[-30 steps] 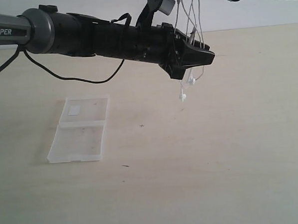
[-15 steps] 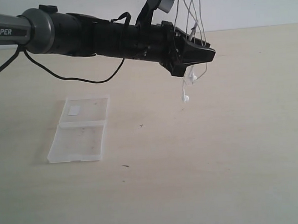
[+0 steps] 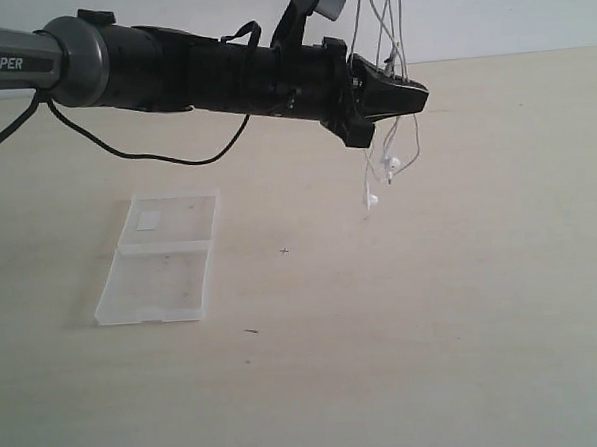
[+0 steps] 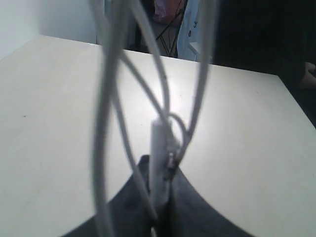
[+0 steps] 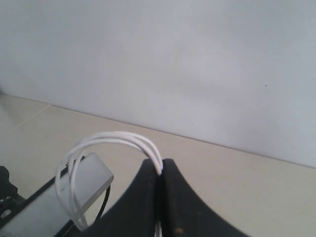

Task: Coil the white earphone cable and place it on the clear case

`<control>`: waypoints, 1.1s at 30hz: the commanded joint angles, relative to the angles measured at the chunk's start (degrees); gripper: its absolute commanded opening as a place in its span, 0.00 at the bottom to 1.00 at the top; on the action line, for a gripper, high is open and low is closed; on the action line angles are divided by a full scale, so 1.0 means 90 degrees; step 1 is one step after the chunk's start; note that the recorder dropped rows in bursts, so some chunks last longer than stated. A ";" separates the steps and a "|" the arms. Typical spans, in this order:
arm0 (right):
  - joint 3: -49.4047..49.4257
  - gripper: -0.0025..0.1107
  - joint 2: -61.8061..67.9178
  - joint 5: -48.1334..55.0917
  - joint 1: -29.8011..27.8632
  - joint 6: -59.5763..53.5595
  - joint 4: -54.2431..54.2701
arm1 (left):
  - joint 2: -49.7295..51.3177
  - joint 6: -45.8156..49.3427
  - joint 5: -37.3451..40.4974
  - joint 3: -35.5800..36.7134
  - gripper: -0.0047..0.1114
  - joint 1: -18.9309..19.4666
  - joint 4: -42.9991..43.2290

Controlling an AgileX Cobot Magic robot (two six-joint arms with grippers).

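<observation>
Wide open room over the front and right of the pale flat counter (image 3: 436, 356). On the left, low down, only a flat clear plastic case (image 3: 160, 261) to steer around. Higher up, blocked by a long black robot arm (image 3: 191, 74) stretched across from the left, with a thin black wire (image 3: 165, 158) drooping under it. At its black claw (image 3: 412, 97), a curtain of thin white earphone cable (image 4: 104, 74) hanging from above, two small white earbuds (image 3: 370, 199) dangling below, well clear of the counter. Room to pass under those, and between case and earbuds.
</observation>
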 commanded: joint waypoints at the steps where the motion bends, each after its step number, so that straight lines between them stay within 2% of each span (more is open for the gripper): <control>1: -0.0058 0.02 -0.0060 0.0380 0.0004 -0.0111 0.0031 | 0.0053 -0.0313 -0.0065 0.0000 0.04 -0.0002 0.0089; 10: -0.0058 0.02 -0.0085 0.1725 0.0004 -0.0671 0.0122 | 0.0053 -0.1218 -0.0232 0.0000 0.04 0.0256 0.0690; 14: -0.0058 0.02 -0.0085 0.2154 0.0004 -0.0894 0.0067 | 0.0026 -0.1303 0.0490 0.0000 0.04 0.0320 0.0722; 17: -0.0058 0.02 -0.0085 0.2625 0.0004 -0.0984 0.0067 | -0.0155 -0.1586 0.0664 0.0000 0.04 0.0320 0.0722; 23: -0.0058 0.02 0.0025 0.3002 0.0004 -0.1131 0.0047 | -0.0581 -0.2523 0.0703 0.0000 0.04 0.0320 0.0761; 30: -0.0058 0.02 0.0385 0.2707 0.0004 -0.1189 0.0047 | -0.0717 -0.2636 0.0645 0.0000 0.04 0.0320 0.0419; 33: -0.0058 0.02 0.0447 0.2749 0.0004 -0.1189 -0.0016 | -0.0717 -0.2642 0.0348 0.0000 0.04 0.0330 0.0329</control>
